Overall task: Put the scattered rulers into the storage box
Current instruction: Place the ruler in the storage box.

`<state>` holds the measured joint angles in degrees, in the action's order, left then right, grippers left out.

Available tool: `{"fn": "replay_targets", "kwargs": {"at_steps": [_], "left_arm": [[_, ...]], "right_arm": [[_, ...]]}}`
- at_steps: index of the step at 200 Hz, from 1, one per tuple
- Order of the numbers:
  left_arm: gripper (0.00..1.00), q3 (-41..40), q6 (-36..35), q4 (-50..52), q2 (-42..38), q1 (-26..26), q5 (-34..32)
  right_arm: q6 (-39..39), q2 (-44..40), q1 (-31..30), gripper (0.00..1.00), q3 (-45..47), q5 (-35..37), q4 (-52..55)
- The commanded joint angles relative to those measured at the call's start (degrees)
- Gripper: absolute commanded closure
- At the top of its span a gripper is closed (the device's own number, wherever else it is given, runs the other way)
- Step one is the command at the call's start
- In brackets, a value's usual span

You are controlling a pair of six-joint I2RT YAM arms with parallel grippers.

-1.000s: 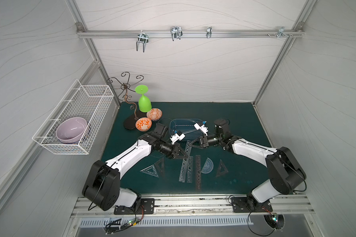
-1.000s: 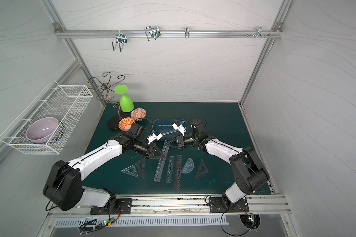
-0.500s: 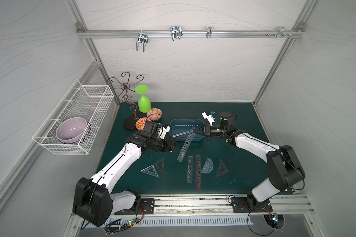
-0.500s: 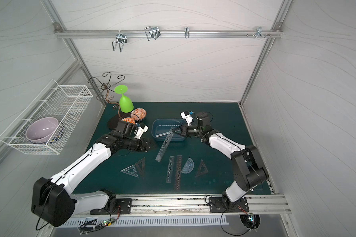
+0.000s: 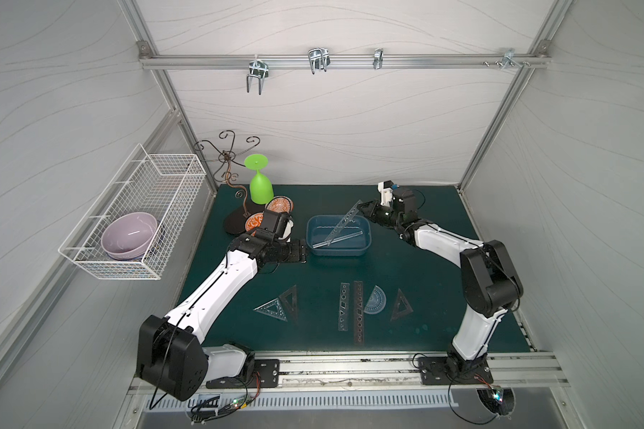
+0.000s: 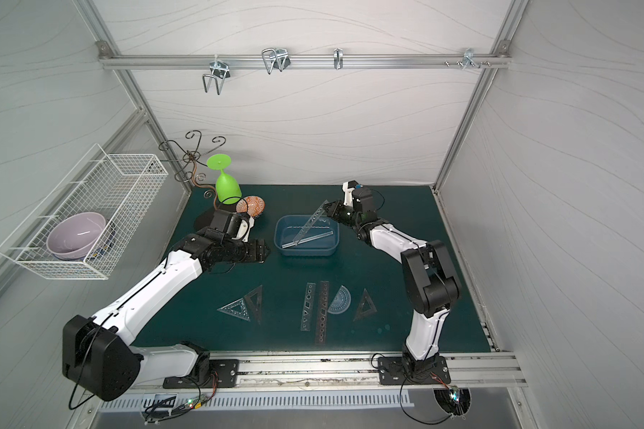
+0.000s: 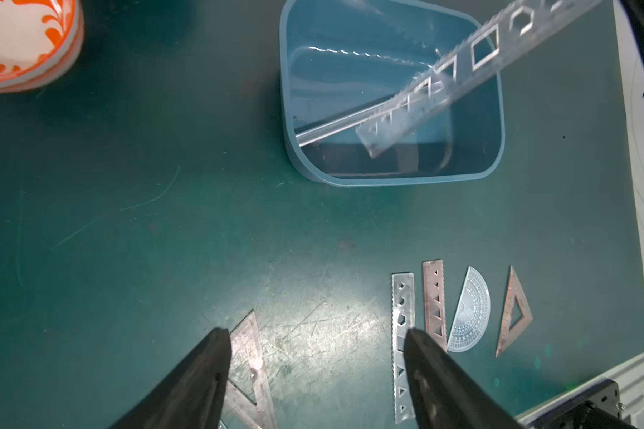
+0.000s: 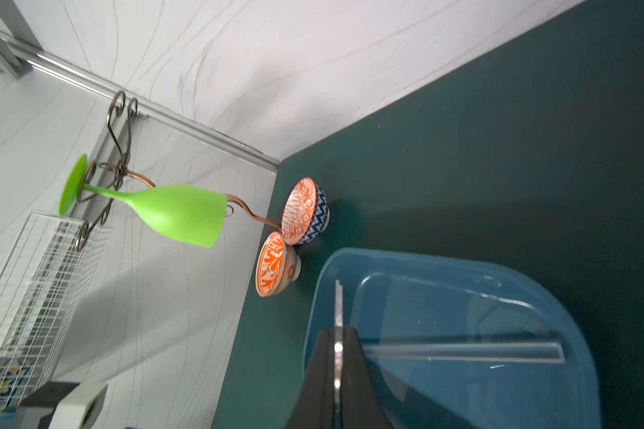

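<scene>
The blue storage box stands mid-mat. My right gripper is shut on one end of a clear stencil ruler, which slants down into the box. A second clear ruler lies inside. Just left of the box, my left gripper is open and empty. On the mat nearer the front lie two set squares, two straight strips, a protractor and a dark set square.
Two orange patterned bowls, an upturned green glass and a wire stand fill the back left corner. A white wire basket holding a purple bowl hangs on the left wall.
My left gripper opened, let go of the stencil ruler and drew back to the left. The right gripper carried the ruler back over the box; its low end now sits inside.
</scene>
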<state>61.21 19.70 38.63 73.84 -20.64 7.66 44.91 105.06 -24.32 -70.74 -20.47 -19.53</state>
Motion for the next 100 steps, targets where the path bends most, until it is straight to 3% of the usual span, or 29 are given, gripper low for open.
{"fn": "replay_targets", "kwargs": {"at_steps": [1,100], "left_arm": [[0.22,-0.03,-0.72,-0.40,-1.51,0.08,-2.54],[0.21,-0.45,-1.05,0.21,-1.42,0.08,-2.41]], "right_arm": [[0.08,1.95,-0.71,1.00,-2.65,3.12,-2.47],[0.18,10.20,-5.78,1.00,-6.97,2.86,-3.15]]}}
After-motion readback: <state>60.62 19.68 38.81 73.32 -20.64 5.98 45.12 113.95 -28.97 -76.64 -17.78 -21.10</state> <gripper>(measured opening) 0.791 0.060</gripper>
